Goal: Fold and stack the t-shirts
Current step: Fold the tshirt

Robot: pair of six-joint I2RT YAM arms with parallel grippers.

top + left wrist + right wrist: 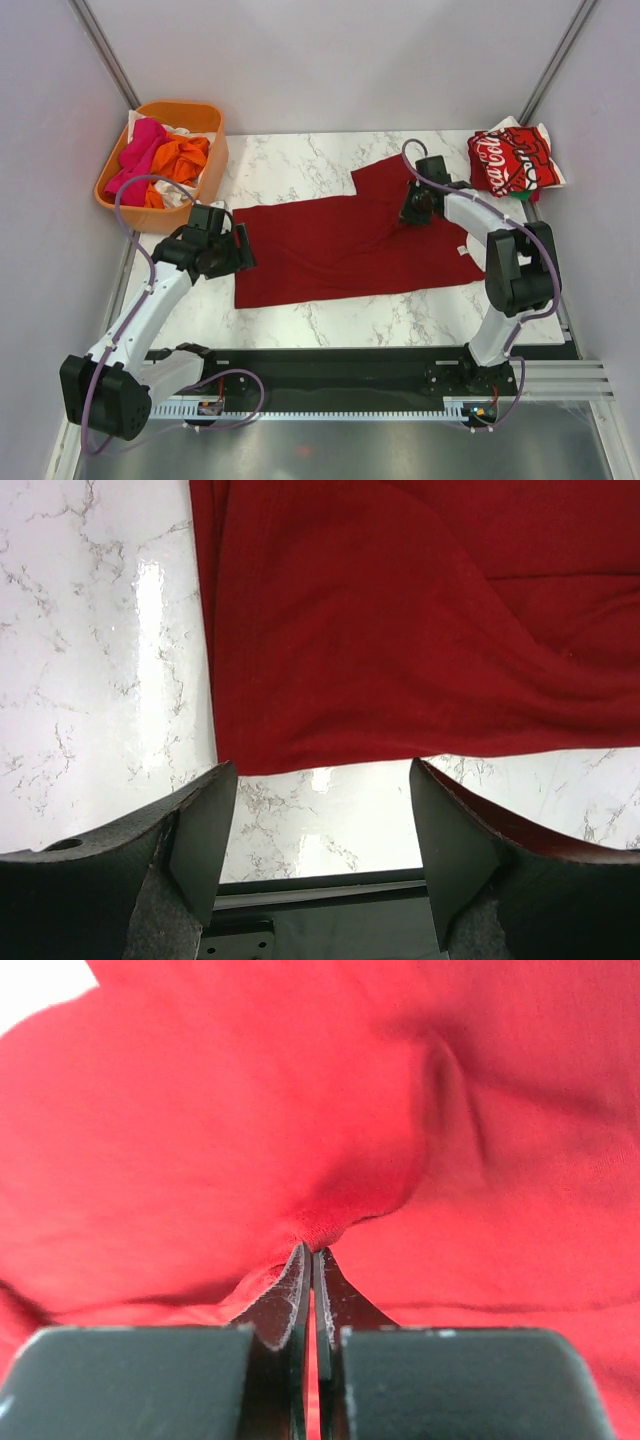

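Overhead, looking down on a white tabletop (300, 165) veined grey like marble, glossy enough to throw back the lamps in the left wrist view. Walled on three sides by plain pale-grey panels, with slim metal posts (105, 50) slanting up at 11 and 1 o'clock. Edged at 6 o'clock by a black base plate (330, 365) and a ribbed aluminium rail (560, 380), bearing both arm bases.

Spread flat over the middle of the marble: the dark-red t-shirt (340, 250), one sleeve reaching toward 1 o'clock, a straight edge at 9 o'clock. Pinched near that sleeve's root by the right gripper (310, 1255), clenched tight on a small peak of red cloth. Poised just beside the 9 o'clock edge, the left gripper (322, 770), spread wide, grasping nothing.

Folded at 2 o'clock, by the far corner, the bright red Coca-Cola t-shirt (510, 160), white cloth showing round its edges. Parked at the 10 o'clock corner, an orange tub (212, 170) heaped with a pink tee (140, 150), an orange tee (180, 155) and a white tee (180, 130).
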